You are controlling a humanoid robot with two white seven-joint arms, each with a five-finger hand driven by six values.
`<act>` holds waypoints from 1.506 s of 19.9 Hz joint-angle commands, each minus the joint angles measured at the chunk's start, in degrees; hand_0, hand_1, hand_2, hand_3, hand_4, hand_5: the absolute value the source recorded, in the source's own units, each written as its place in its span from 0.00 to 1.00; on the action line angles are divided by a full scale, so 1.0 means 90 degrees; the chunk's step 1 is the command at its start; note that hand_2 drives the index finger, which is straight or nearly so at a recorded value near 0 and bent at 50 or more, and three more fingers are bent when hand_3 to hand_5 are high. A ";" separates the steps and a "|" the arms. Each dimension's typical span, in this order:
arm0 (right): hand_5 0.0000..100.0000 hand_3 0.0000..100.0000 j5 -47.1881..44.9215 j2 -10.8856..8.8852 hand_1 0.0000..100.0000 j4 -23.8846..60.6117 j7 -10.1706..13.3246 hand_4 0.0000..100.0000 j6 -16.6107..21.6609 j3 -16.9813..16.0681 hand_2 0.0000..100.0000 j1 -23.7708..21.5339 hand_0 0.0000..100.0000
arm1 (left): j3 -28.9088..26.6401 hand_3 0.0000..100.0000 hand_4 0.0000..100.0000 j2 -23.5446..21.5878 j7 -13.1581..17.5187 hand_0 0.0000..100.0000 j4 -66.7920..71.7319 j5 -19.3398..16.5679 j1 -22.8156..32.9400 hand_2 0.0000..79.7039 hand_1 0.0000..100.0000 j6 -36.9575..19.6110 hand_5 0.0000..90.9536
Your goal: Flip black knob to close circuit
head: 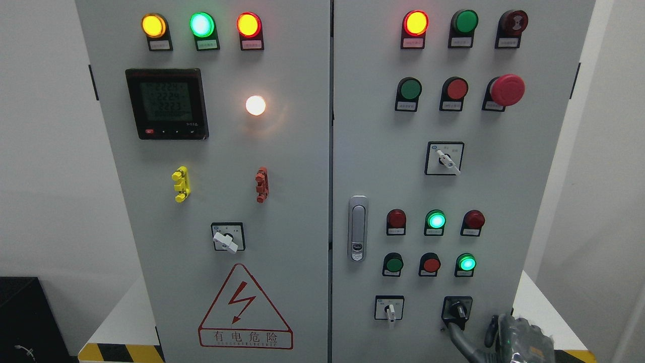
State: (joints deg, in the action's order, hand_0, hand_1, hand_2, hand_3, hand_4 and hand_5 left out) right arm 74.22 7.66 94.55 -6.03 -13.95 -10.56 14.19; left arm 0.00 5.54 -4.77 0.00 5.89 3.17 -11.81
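Black knob (457, 309): lower right of cabinet panel (504, 191), up-left of right hand (519, 339); one finger (461, 339) just below, nothing grasped.

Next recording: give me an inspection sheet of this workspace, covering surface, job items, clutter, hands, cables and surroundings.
Surface: grey cabinet with two doors, upright, facing the camera.
Job's things: black knob at the right door's lower right; a robot finger reaches up to just below it, contact unclear.
Clutter: nothing seen.
Hands: right hand at the bottom right edge, partly cut off, grasping nothing; left hand not in view.
Cables: one thin cable end on the black box at lower left.
Surroundings: white walls, lit meter, warning sign, door latch.
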 commanded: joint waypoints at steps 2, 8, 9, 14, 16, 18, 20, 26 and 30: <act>0.80 0.94 -0.0004 -0.0002 0.15 -0.0115 -0.0043 0.77 -0.0013 -0.0184 0.79 0.0054 0.00 | 0.0137 0.00 0.00 0.0000 0.0003 0.12 0.0088 0.0000 0.0000 0.00 0.56 0.0023 0.00; 0.80 0.93 -0.0024 -0.0002 0.15 -0.0086 -0.0053 0.77 0.0007 -0.0272 0.79 0.0064 0.00 | 0.0137 0.00 0.00 0.0000 0.0003 0.12 0.0088 0.0000 0.0000 0.00 0.56 0.0023 0.00; 0.80 0.93 -0.0033 -0.0002 0.15 -0.0076 -0.0053 0.77 0.0007 -0.0281 0.79 0.0064 0.00 | 0.0137 0.00 0.00 0.0000 0.0003 0.12 0.0088 0.0000 0.0000 0.00 0.56 0.0033 0.00; 0.80 0.93 -0.0082 -0.0012 0.15 -0.0056 -0.0053 0.77 0.0007 -0.0281 0.79 0.0083 0.00 | 0.0137 0.00 0.00 0.0000 0.0003 0.12 0.0088 0.0000 0.0000 0.00 0.56 0.0023 0.00; 0.80 0.93 -0.0082 -0.0012 0.15 -0.0046 -0.0063 0.77 0.0017 -0.0349 0.79 0.0142 0.00 | 0.0137 0.00 0.00 0.0000 0.0003 0.12 0.0088 0.0000 0.0000 0.00 0.56 0.0023 0.00; 0.80 0.93 -0.0092 -0.0012 0.15 -0.0046 -0.0063 0.77 0.0017 -0.0359 0.79 0.0161 0.00 | 0.0137 0.00 0.00 0.0000 0.0003 0.12 0.0088 0.0000 0.0000 0.00 0.56 0.0033 0.00; 0.80 0.93 -0.0102 -0.0002 0.15 -0.0037 -0.0063 0.77 0.0026 -0.0359 0.79 0.0191 0.00 | 0.0137 0.00 0.00 0.0000 0.0003 0.12 0.0088 0.0000 0.0000 0.00 0.56 0.0033 0.00; 0.80 0.93 -0.0102 -0.0002 0.15 -0.0017 -0.0063 0.77 0.0036 -0.0359 0.79 0.0220 0.00 | 0.0137 0.00 0.00 0.0000 0.0003 0.12 0.0088 0.0000 0.0000 0.00 0.56 0.0023 0.00; 0.80 0.93 -0.0102 -0.0002 0.15 -0.0007 -0.0063 0.77 0.0046 -0.0379 0.79 0.0240 0.00 | 0.0137 0.00 0.00 0.0000 -0.0007 0.12 0.0088 0.0000 0.0000 0.00 0.56 0.0033 0.00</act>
State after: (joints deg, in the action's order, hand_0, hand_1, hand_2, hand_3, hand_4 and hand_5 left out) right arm 73.34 7.63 94.12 -6.78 -13.59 -13.38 15.99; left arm 0.00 5.54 -4.77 0.00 5.89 3.17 -11.55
